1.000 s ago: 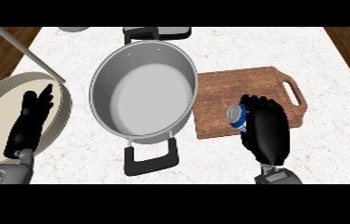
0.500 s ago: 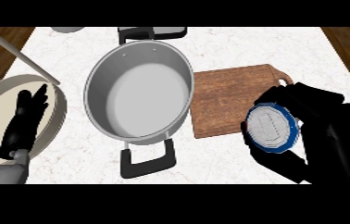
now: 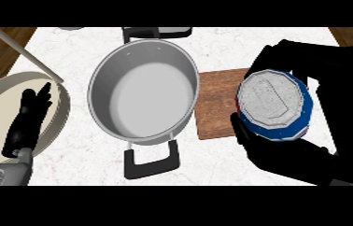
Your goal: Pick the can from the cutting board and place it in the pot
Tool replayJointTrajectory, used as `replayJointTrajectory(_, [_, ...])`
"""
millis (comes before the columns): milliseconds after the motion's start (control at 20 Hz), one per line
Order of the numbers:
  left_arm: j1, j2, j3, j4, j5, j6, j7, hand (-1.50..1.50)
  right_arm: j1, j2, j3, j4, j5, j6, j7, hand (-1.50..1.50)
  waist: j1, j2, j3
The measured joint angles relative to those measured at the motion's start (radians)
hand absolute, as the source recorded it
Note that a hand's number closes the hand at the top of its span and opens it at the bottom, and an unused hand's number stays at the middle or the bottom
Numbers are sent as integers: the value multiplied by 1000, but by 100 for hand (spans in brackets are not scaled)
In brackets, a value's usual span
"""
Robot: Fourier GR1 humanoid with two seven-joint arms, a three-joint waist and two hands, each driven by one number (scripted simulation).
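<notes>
A blue can (image 3: 276, 104) with a silver top fills the right side of the head view, lifted high toward the camera. My right hand (image 3: 289, 152) is shut on it, fingers and thumb curled round its sides. Beneath it lies the brown wooden cutting board (image 3: 217, 106), mostly hidden by the hand and can. The grey steel pot (image 3: 141, 92) stands in the middle with nothing inside, a black handle at its near side and one at its far side. My left hand (image 3: 29, 115) rests open at the left edge, fingers up.
A cream plate (image 3: 59, 109) lies under the left hand at the counter's left. A pale thin rod (image 3: 31, 57) slants across the upper left. The white marble counter (image 3: 214, 159) shows around the pot.
The right hand has raised the can higher off the cutting board and closer to the camera, so it looks much larger. The left hand has barely moved.
</notes>
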Motion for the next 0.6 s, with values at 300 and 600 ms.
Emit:
replayJointTrajectory(300, [-4, -6, 9, -10, -2, -18, 5, 0, -190, 14, 34, 188, -86, -19, 173, 150, 7, 2, 1])
replayJointTrajectory(600, [-20, -12, 17, -10, -11, -30, 19, 0, -253, 17, 128, 426, -124, -141, 189, 150, 12, 5, 1])
